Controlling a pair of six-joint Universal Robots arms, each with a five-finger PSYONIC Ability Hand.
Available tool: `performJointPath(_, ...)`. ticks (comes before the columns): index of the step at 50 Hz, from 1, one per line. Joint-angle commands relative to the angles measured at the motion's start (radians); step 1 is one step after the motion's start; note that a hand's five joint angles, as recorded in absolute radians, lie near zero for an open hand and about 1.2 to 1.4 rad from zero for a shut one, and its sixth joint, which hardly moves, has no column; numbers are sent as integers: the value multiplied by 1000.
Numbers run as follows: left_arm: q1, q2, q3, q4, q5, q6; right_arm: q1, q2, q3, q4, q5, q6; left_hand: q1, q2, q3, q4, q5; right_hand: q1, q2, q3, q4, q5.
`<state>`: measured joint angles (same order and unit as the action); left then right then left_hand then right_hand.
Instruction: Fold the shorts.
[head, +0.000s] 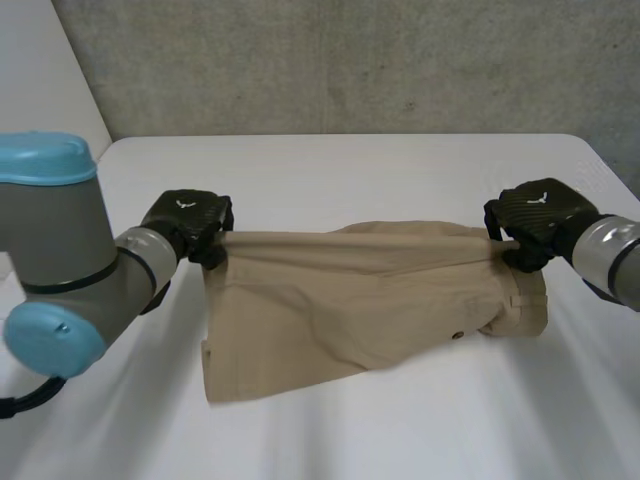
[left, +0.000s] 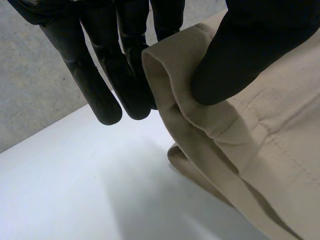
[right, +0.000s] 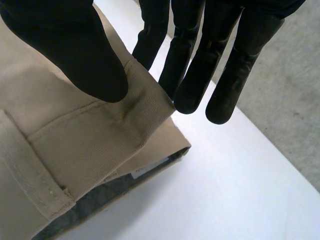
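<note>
Head view: shorts (head: 370, 300) strung mid-table (head: 400, 170) btwn hands, lower part resting on surface. L hand (head: 190, 225) pinching leg-hem corner, R hand (head: 535, 220) pinching waistband corner. Advise: top edge taut, both ends lowered level.

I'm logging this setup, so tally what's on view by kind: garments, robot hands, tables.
Garments: 1, the tan shorts
Robot hands: 2, the left hand and the right hand, each pinching the cloth
Tables: 1, the white table
Total: 4
</note>
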<state>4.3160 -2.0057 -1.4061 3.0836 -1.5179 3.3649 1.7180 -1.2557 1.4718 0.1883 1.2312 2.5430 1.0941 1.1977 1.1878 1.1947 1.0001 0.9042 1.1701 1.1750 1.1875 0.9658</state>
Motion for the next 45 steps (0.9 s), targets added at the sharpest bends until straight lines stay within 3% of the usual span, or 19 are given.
performJointPath(1,-4,-160,148,124,1,1,45,182,-125,-105,54,5,302,199,209,202,222,492,226,221,209,256)
performJointPath(12,-10,-298,366,268,-1,96,97,352,-431,-217,103,17,302,199,209,202,222,492,226,221,209,256)
performJointPath(19,-21,-168,501,479,-16,82,123,319,-593,-437,206,52,302,199,209,202,222,492,226,221,209,256)
performJointPath(23,-22,-99,501,532,-21,54,126,184,-634,-474,218,112,302,199,209,202,222,492,226,221,209,256)
performJointPath(31,-12,2,400,498,-27,-24,130,142,-587,-380,202,134,302,199,209,202,222,492,226,221,209,256)
performJointPath(45,-12,104,-118,446,-21,-27,123,53,-127,-337,106,132,302,199,209,202,222,492,226,221,209,256)
